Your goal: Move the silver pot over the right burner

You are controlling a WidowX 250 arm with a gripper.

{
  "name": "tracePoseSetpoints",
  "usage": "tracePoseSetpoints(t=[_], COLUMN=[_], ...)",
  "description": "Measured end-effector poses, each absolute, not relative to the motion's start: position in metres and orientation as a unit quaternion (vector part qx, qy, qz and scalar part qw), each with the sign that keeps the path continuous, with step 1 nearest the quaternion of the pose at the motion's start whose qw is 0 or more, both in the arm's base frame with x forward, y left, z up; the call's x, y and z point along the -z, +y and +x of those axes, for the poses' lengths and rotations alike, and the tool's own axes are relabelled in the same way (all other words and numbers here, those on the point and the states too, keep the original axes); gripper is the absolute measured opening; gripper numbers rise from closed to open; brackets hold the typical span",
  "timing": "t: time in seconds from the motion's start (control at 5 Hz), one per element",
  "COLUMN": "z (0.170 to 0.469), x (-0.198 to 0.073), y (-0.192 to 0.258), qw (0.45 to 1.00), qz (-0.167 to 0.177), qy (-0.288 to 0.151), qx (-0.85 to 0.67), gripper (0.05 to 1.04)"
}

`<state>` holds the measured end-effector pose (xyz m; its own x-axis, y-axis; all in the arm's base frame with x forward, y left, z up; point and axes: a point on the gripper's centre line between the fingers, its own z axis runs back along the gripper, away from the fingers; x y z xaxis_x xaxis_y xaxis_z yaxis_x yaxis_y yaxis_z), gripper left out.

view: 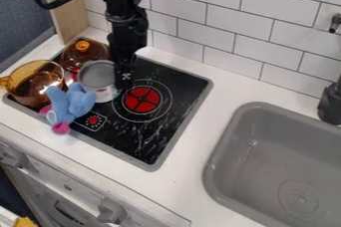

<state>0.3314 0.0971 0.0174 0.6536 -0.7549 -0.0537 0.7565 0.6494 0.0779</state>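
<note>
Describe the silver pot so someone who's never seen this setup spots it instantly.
Left of the grey sink in the picture is a black cooktop with a red burner. The silver pot is just left of that burner, beside the blue plush toy. It's opaque, unlike the see-through amber saucepan and amber lid.

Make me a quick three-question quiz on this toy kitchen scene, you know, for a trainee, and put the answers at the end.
1. Fill in the blank: The segments in the center of the right burner are colored ____.
2. Multiple choice: What is the gripper right beside?
a) the sink
b) the silver pot
c) the black faucet
3. True or false: The silver pot covers the center of the right burner.

Key: 1. red; 2. b; 3. false
</note>
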Motion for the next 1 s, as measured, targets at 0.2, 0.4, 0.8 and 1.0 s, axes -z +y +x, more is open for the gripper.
tracePoseSetpoints(t=[0.2,0.4,0.8,1.0], z=[0.332,0.335,0.338,0.338], x=[-0.031,-0.041,-0.088,-0.089], y=[0.098,0.097,0.09,0.091], qw=[0.91,0.911,0.907,0.906], qz=[0.052,0.058,0.087,0.088], qy=[-0.01,-0.023,-0.072,-0.073], qx=[0.41,0.408,0.406,0.407], gripper=[1.0,1.0,1.0,1.0])
